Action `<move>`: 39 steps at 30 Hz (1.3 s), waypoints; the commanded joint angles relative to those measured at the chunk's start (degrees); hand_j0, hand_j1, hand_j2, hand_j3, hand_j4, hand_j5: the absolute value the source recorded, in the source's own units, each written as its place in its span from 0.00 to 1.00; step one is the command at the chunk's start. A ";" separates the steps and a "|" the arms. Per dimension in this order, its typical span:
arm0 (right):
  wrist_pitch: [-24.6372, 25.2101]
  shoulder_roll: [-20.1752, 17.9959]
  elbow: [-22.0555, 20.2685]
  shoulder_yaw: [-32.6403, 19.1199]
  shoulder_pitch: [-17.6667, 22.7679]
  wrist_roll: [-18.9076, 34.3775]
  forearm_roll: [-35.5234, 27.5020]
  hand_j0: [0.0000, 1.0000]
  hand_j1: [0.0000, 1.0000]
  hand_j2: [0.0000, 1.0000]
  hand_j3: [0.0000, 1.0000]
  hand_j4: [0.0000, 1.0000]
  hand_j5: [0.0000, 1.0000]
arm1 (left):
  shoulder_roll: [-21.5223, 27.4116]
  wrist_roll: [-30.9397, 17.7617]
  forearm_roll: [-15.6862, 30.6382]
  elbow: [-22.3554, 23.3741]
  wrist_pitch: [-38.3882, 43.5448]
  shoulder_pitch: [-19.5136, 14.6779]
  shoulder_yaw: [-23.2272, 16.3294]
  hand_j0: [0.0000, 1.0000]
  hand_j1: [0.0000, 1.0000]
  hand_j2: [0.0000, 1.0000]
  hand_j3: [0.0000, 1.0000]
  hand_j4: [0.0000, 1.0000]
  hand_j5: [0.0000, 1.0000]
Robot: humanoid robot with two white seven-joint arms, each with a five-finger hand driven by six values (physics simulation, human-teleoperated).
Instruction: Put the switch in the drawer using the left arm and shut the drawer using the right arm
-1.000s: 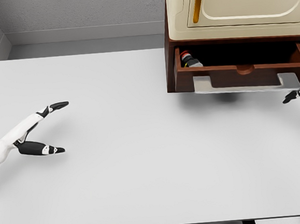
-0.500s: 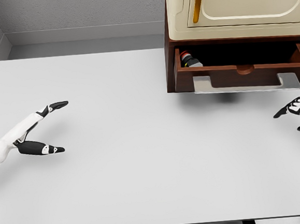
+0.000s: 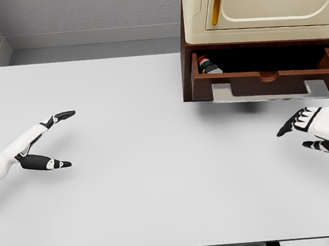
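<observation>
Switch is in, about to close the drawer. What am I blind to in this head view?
- Switch: only its top shows; the drawer front hides the rest.
- Drawer interior: mostly dark shadow under the cream cabinet.
- Drawer's right end: cut off by the picture's edge.
- Right hand: wrist and arm cut off at the right edge.
- Left hand: forearm runs off the left edge.

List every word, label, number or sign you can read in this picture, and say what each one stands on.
None can be read.
Cabinet: cream front, orange strip, no lettering.
Drawer: plain brown front, grey handle, no marking.
Switch inside the drawer's left end: red and black, too small to show any label.
Table: blank.
Left hand and right hand: black and white, no text.
</observation>
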 commanded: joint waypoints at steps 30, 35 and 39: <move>0.04 0.18 3.99 -2.26 -3.08 0.13 0.79 0.63 0.63 0.63 0.63 0.63 0.63 | 0.06 0.06 0.48 -0.04 0.12 0.00 0.01 1.00 1.00 1.00 1.00 1.00 1.00; 0.04 0.53 5.31 -1.99 -4.13 0.13 0.88 0.60 0.60 0.60 0.60 0.60 0.60 | 0.06 0.06 0.40 -0.04 0.12 0.00 0.01 1.00 1.00 1.00 1.00 1.00 1.00; 0.04 1.41 5.57 -1.99 -5.01 0.05 1.23 0.60 0.60 0.60 0.60 0.60 0.60 | 0.06 -0.02 0.40 -0.04 0.12 0.00 0.01 1.00 1.00 1.00 1.00 1.00 1.00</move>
